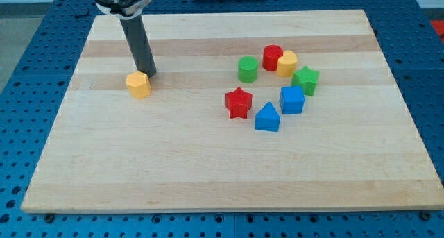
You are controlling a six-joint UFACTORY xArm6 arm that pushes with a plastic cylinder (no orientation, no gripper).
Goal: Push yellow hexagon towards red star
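Tool: dark rod w/ no jaws, nothing to spread or pinch; comes down from the view's top left, and the tip (148,74) sits on the counter (208,175).
Yellow hexagon (139,85): just below-left of the tip, touching or nearly touching the rod; can't tell which.
Red star (238,103): well to the right of the tip and a bit lower in the view, far from the yellow hexagon w/ bare wood between.
Green cylinder (248,69): right of the tip, approx. level w/ it, above the red star.
Red cylinder (272,57): further right, slightly higher than the tip.
Yellow block (287,63): rounded, exact shape unclear; touching the red cylinder's right side.
Green star (306,80): furthest right of the group, just below-right of the yellow block.
Blue cube (292,99): right of the red star, just below the green star.
Blue triangular block (268,118): lowest of the group, between the red star and blue cube.
Counter: pale wood board lying on a blue perforated base (28,64).
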